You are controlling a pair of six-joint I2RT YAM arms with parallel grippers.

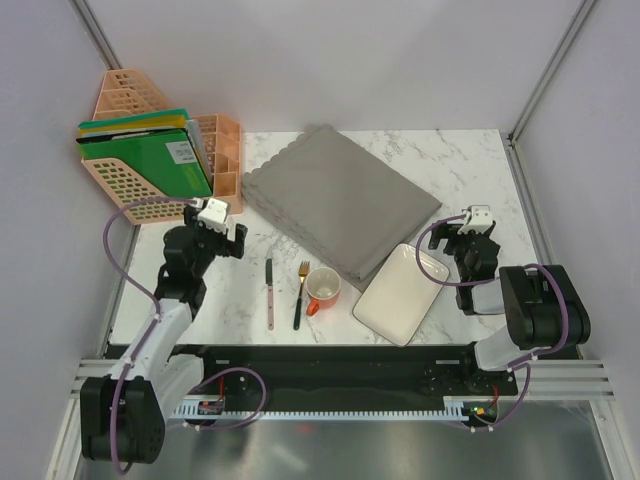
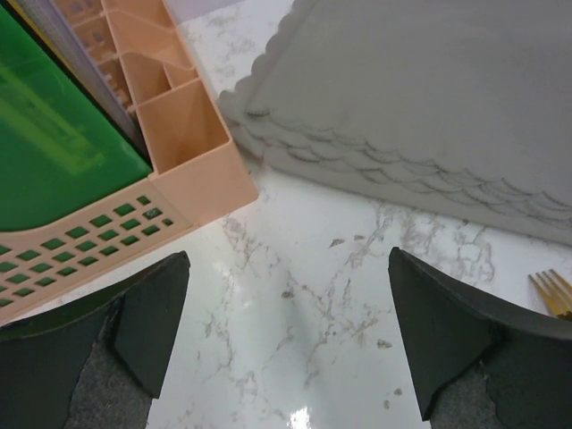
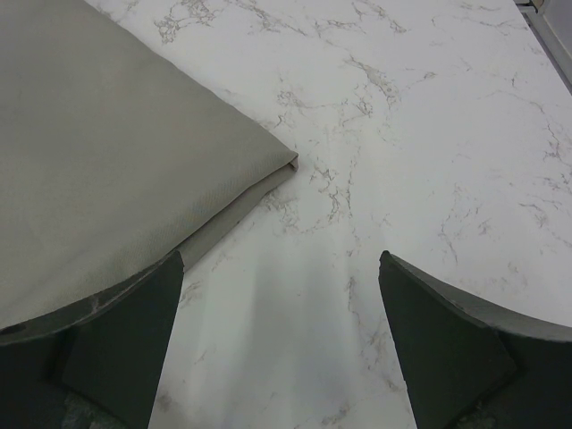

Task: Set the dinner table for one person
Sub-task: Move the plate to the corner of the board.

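The white marble dinner table [image 1: 470,170] carries a folded grey scallop-edged placemat [image 1: 335,198] at its middle. In front of the placemat lie a knife [image 1: 269,292], a fork [image 1: 300,292], a red mug [image 1: 322,290] and a white rectangular plate [image 1: 402,292]. My left gripper [image 1: 218,238] hovers open at the left, over bare marble [image 2: 295,313], nothing between its fingers. My right gripper [image 1: 470,240] stands open at the right, beside the plate; the placemat's corner [image 3: 125,170] lies just beyond its left finger [image 3: 125,340].
A peach mesh organiser [image 1: 215,150] with green folders [image 1: 150,160] stands at the back left, close to my left gripper; its compartments [image 2: 179,125] show in the left wrist view. White walls and metal posts bound the table.
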